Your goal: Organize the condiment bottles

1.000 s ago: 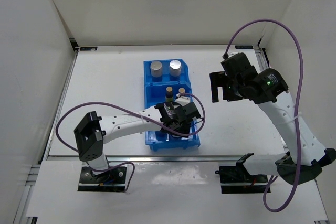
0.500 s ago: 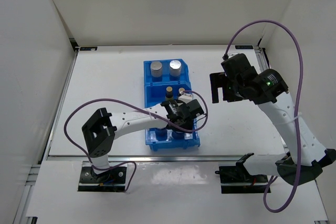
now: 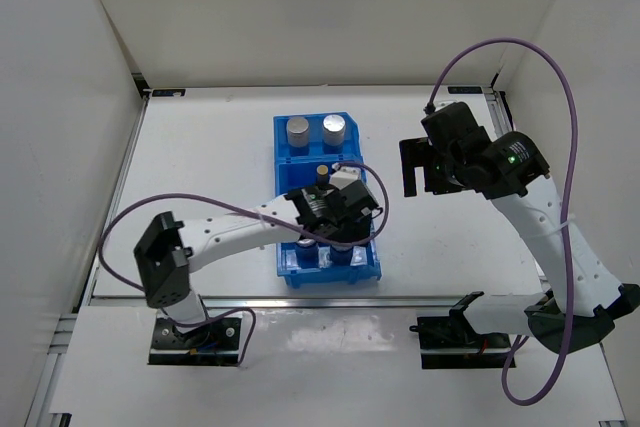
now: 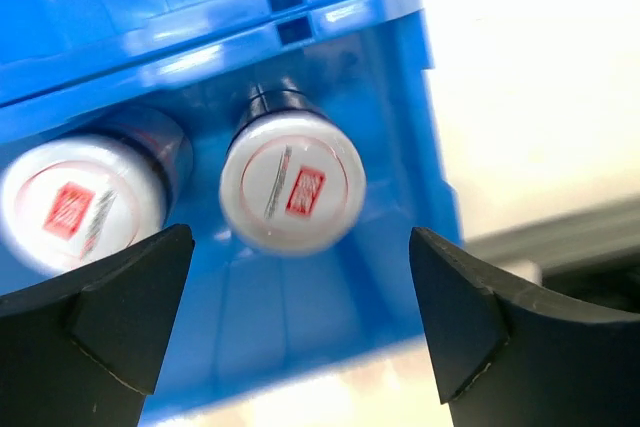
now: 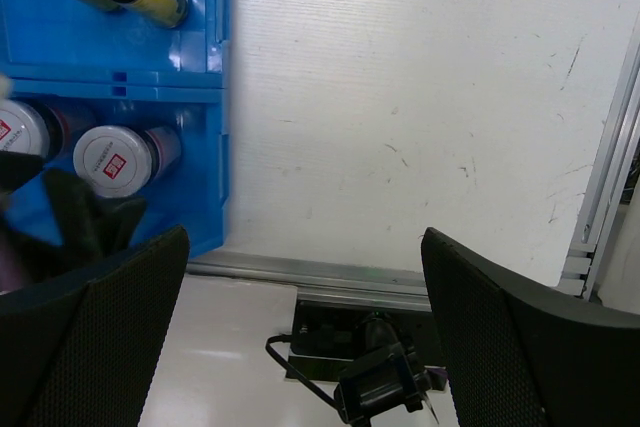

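Left fingers (image 4: 105, 319): spread wide, holding nothing. They hang over the near compartment of the blue bin (image 3: 279, 159). One squat bottle (image 4: 292, 183) with a red mark on its silver top stands upright between them, with a clear gap to each finger. The second squat bottle (image 4: 76, 209) stands just beside it in the same compartment, under the left-hand finger as the wrist view shows it.

Right fingers (image 5: 92, 349): also spread wide and empty, with mostly bare white surface (image 5: 400, 127) between them. They hover to the right of the bin, well apart from it.

Other bottles: two silver-capped bottles (image 3: 298, 130) stand side by side in the far compartment. A tan-capped yellow bottle (image 3: 322, 173) stands in the middle compartment. The left arm covers the rest of that compartment from above.

The bin sits on the surface between the two arms, nearer the left.
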{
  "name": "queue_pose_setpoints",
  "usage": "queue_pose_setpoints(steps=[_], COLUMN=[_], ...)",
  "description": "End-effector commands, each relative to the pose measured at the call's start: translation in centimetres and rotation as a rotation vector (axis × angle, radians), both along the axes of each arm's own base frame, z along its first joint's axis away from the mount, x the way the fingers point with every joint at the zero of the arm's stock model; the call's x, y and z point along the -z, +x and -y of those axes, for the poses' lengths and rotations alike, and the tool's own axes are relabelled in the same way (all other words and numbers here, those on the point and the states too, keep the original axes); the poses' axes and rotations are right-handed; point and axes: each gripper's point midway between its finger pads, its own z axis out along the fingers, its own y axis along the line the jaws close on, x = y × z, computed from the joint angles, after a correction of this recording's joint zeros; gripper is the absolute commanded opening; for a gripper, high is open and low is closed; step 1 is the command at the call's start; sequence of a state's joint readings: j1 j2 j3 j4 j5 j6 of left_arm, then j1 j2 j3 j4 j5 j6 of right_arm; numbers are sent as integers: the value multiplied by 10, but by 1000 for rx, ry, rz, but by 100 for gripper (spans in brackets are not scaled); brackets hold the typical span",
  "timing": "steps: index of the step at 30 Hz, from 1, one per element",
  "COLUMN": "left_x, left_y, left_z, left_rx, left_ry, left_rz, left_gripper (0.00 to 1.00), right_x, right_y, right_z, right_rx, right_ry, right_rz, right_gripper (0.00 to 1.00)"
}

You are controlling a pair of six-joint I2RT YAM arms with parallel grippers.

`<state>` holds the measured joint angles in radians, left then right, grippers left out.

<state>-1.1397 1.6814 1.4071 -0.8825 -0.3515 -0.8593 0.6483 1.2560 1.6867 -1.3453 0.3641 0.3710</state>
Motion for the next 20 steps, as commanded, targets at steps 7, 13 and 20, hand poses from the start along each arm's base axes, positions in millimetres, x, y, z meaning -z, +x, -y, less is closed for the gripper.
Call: queue_pose_setpoints(steps=[7, 13, 20], left_x=[-167, -233, -237], left_y=[4, 8, 14], left_z=[-35, -105, -191], left_rx=[-1, -68, -259], left_ry=[-316, -347, -285], left_rz=[314, 555, 708], left_gripper=[100, 100, 100], right_x=[-11, -23, -27], right_y=[-14, -12, -16], right_z=[23, 32, 48], right_rx=[63, 91, 120], right_ry=[-45, -38, -88], right_rz=[1, 72, 103], right_gripper=[100, 100, 100])
